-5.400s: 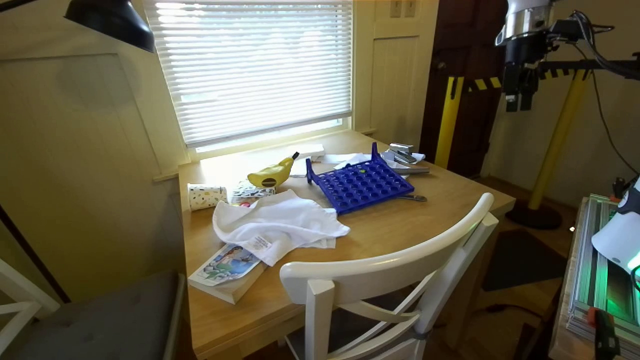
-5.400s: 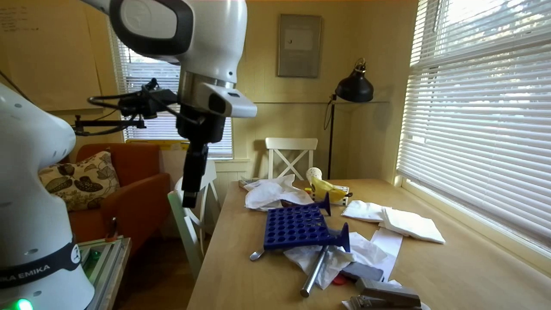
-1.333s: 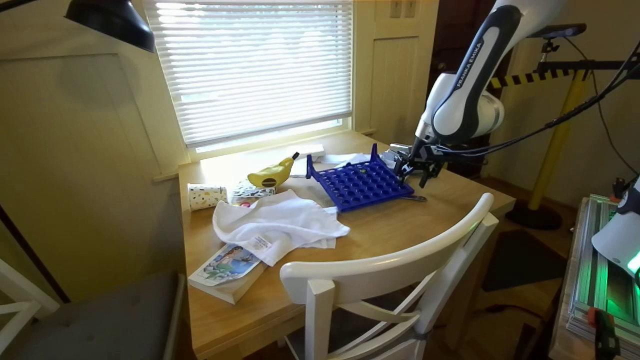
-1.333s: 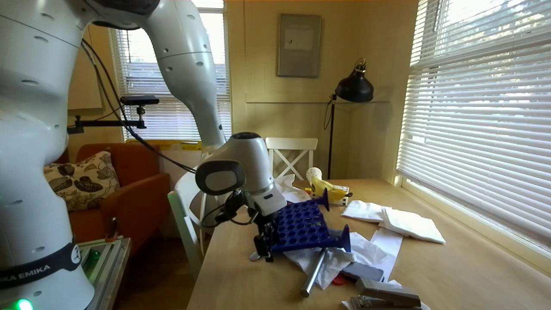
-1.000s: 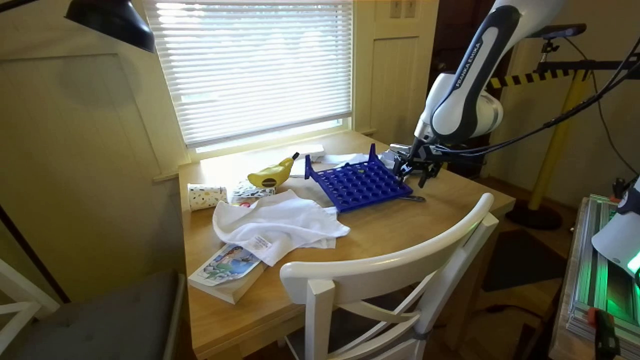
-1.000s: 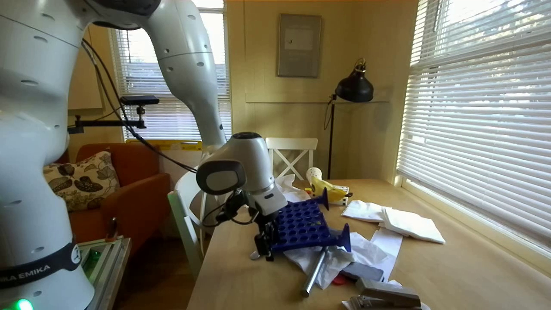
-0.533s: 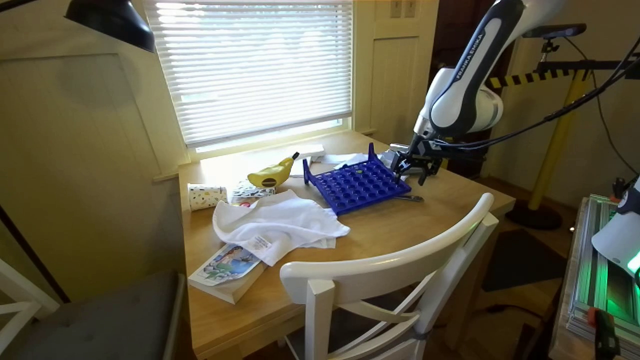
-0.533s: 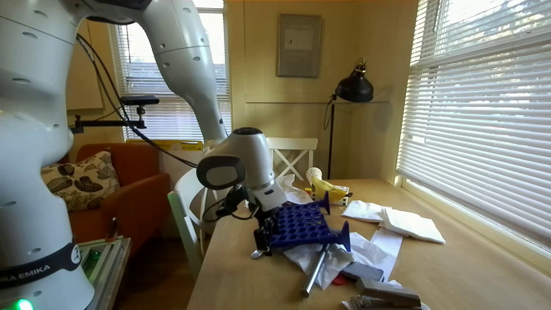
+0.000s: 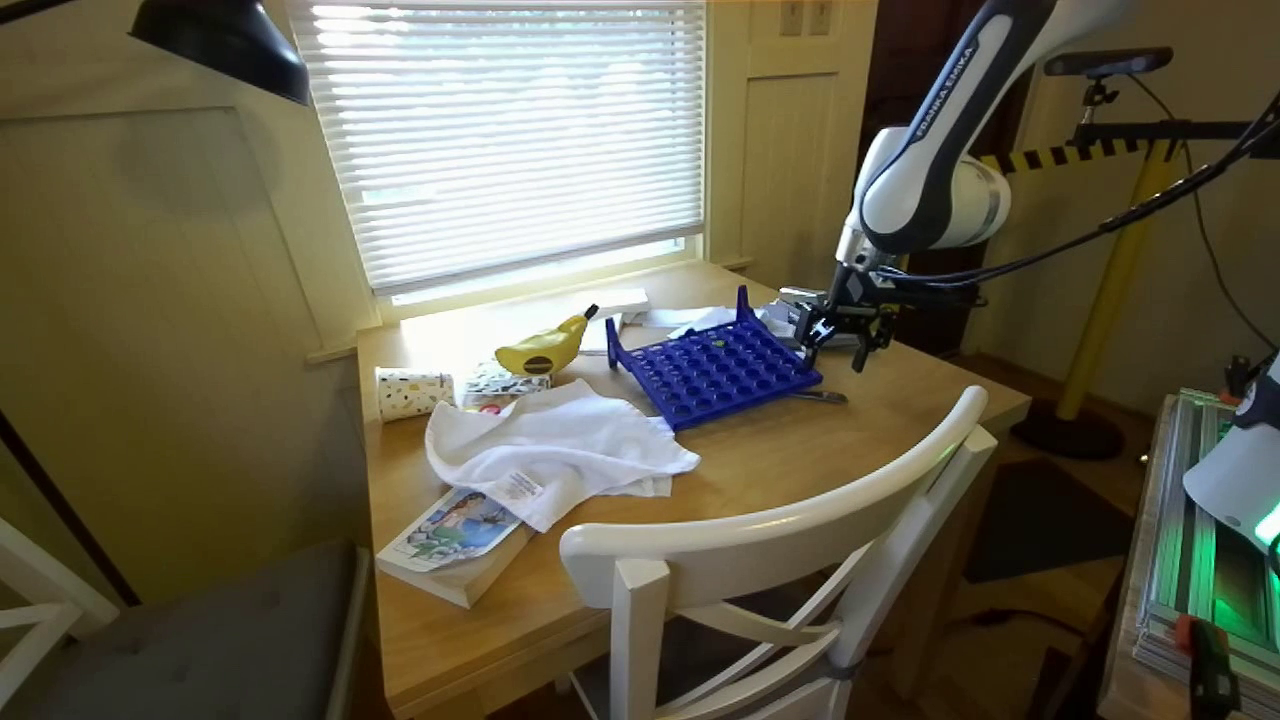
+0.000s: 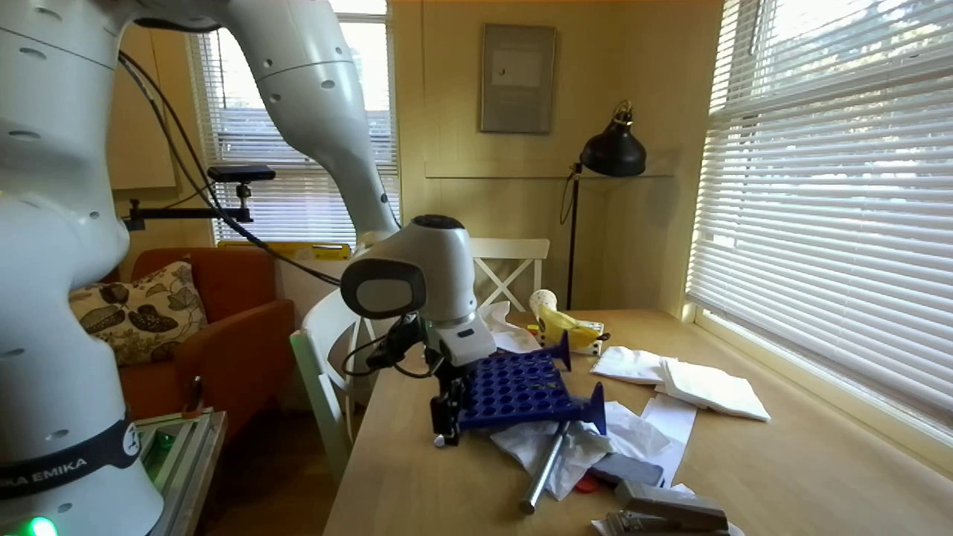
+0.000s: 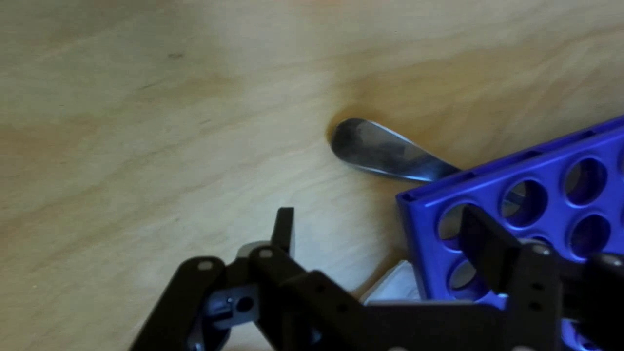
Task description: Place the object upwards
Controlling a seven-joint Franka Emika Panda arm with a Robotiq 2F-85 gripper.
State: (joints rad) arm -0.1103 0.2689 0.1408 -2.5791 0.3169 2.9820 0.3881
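Observation:
The blue game rack with rows of round holes (image 9: 712,372) lies on its side on the table, with its two feet toward the window. It also shows in an exterior view (image 10: 514,387) and in the wrist view (image 11: 555,209). My black gripper (image 9: 834,362) is open and empty at the rack's near end; it shows there too in an exterior view (image 10: 447,433). In the wrist view, the gripper (image 11: 376,214) has one finger over the rack's corner holes and the other over bare table, with the corner edge between them. Whether a finger touches the rack is unclear.
A silver utensil (image 11: 385,148) lies partly under the rack. A metal rod (image 10: 545,469), crumpled paper (image 10: 625,432) and a stapler (image 10: 670,508) lie beside it. A white cloth (image 9: 560,440), a book (image 9: 460,540) and a yellow banana pouch (image 9: 550,350) are on the table. A white chair (image 9: 770,545) stands against it.
Since the earliest frames the arm has come down from beside the table to the rack. In the last second the gripper rose slightly and shifted outward; the rack slid slightly.

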